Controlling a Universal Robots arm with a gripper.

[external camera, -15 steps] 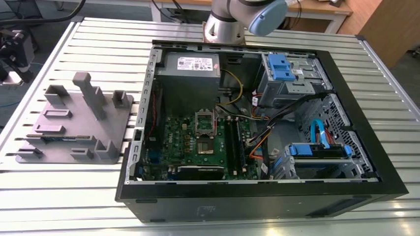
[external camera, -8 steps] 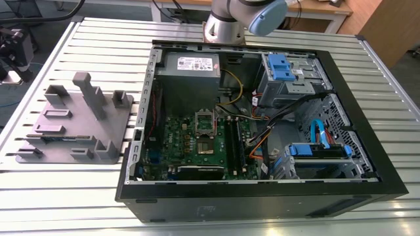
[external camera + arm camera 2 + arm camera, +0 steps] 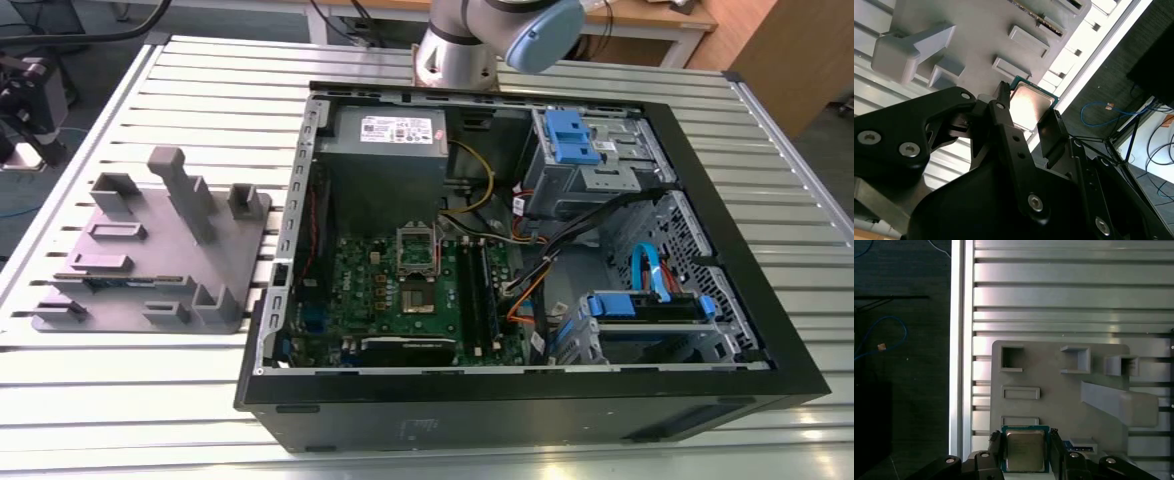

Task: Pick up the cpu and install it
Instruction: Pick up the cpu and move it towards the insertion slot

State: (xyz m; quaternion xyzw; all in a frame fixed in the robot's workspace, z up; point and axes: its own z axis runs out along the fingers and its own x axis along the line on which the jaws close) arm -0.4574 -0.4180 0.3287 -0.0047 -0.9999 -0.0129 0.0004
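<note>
The cpu, a small square chip with a pale metal top and green edge, sits between the two black fingers of my gripper, which is shut on its sides. In the second wrist view the cpu hangs in the gripper well above the grey plastic fixture. The same fixture lies below on the slatted table, and also on the exterior view's left. On the motherboard, the socket stands with its metal bracket raised.
An open black computer case lies on the slatted metal table, with drive bays, a power supply and cables inside. The arm's base stands behind the case. The table edge drops to a dark floor with a blue cable.
</note>
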